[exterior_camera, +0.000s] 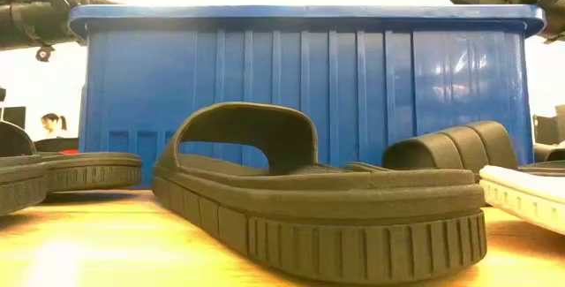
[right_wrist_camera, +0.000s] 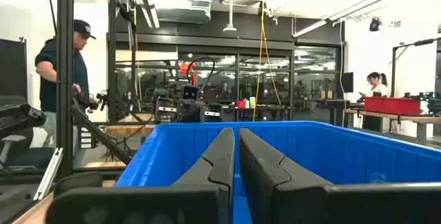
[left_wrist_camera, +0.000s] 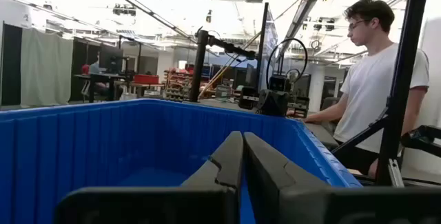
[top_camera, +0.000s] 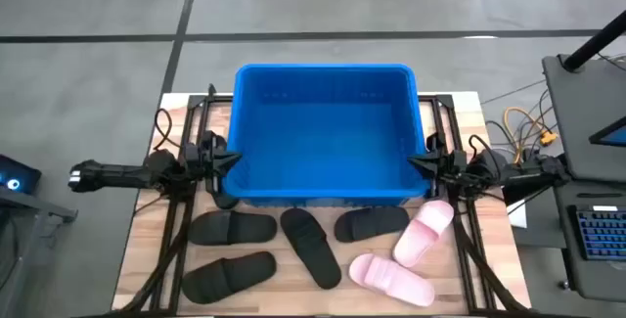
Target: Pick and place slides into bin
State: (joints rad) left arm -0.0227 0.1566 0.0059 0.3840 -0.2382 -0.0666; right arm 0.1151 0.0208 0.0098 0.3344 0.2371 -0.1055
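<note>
Seven slides (top_camera: 311, 247): five black, two pink; one bin (top_camera: 324, 132). Left pincer (top_camera: 233, 159), right pincer (top_camera: 415, 161) closed, empty.

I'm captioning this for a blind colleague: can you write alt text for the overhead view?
An empty blue bin sits at the back of a wooden table. In front of it lie four black slides and two pink slides, and a fifth black one shows partly under the left claw. The left claw and right claw, both shut, rest at the bin's two side walls.

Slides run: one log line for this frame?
left pincer: shut, at bin | right pincer: shut, at bin | slides: on table | bin: empty
</note>
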